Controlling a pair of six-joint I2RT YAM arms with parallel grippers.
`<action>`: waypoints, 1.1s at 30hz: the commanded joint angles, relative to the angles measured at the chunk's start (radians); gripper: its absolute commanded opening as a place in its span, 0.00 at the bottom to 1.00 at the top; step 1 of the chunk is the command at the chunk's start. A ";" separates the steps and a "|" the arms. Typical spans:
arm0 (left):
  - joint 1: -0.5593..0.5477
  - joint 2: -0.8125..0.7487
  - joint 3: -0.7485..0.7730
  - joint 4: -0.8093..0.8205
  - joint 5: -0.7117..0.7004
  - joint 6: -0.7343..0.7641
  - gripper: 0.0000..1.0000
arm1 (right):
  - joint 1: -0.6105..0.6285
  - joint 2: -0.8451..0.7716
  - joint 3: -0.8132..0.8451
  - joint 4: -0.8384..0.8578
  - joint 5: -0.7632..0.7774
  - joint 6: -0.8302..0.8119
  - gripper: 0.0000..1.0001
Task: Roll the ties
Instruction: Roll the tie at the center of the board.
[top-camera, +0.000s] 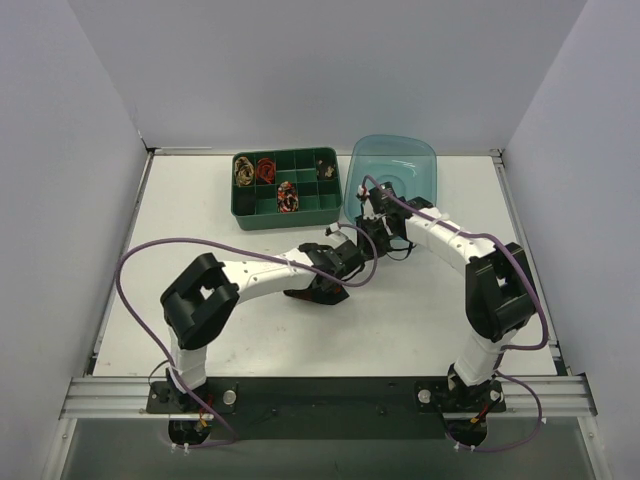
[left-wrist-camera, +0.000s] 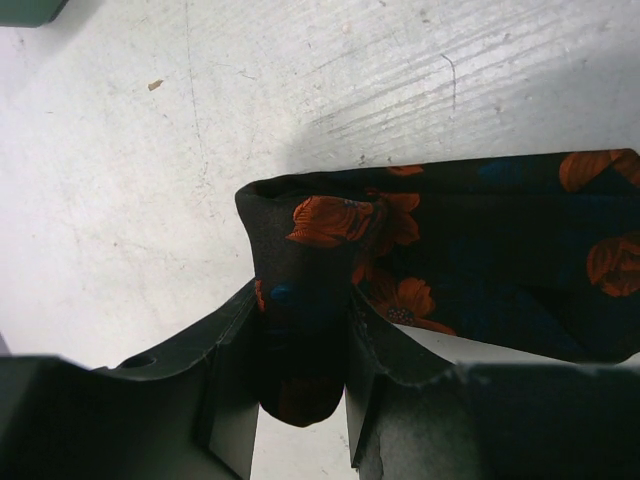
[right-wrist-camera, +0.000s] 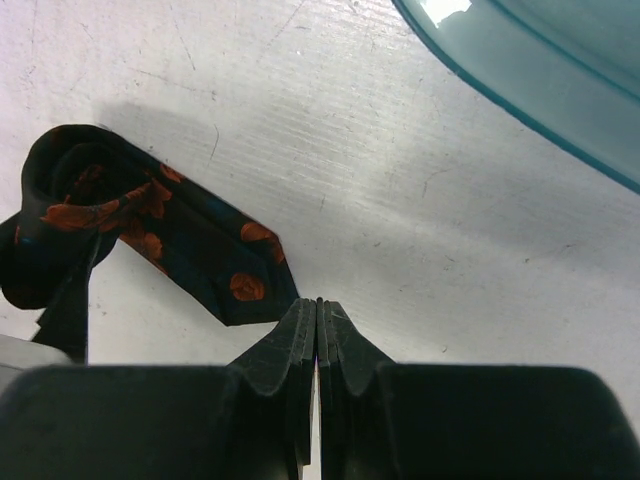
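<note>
A black tie with orange-red flowers (left-wrist-camera: 470, 240) lies on the white table. My left gripper (left-wrist-camera: 300, 350) is shut on its folded end, and the fabric bulges out between the fingers. In the top view the left gripper (top-camera: 325, 283) sits over the dark tie (top-camera: 308, 294) at mid table. The right wrist view shows the tie (right-wrist-camera: 190, 240) with a loose coil at its left end and its pointed tip just left of my right gripper (right-wrist-camera: 318, 305). That gripper is shut and empty, beside the tip. In the top view the right gripper (top-camera: 360, 243) is close to the left one.
A green compartment tray (top-camera: 285, 220) at the back holds a gold-black coil (top-camera: 243, 170), a red coil (top-camera: 265, 168) and a dark patterned coil (top-camera: 288, 197). A teal plastic bowl (top-camera: 395, 170) stands right of it, its rim showing in the right wrist view (right-wrist-camera: 540, 90). Purple cables loop along both arms.
</note>
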 joint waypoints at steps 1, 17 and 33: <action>-0.045 0.058 0.084 -0.090 -0.061 -0.032 0.39 | -0.013 -0.039 -0.011 -0.039 0.021 0.004 0.00; -0.089 0.127 0.170 -0.023 0.183 -0.143 0.59 | -0.014 -0.018 -0.033 -0.037 0.020 0.001 0.00; -0.019 -0.071 0.041 0.219 0.369 -0.196 0.62 | 0.004 -0.030 -0.025 -0.040 -0.020 -0.002 0.00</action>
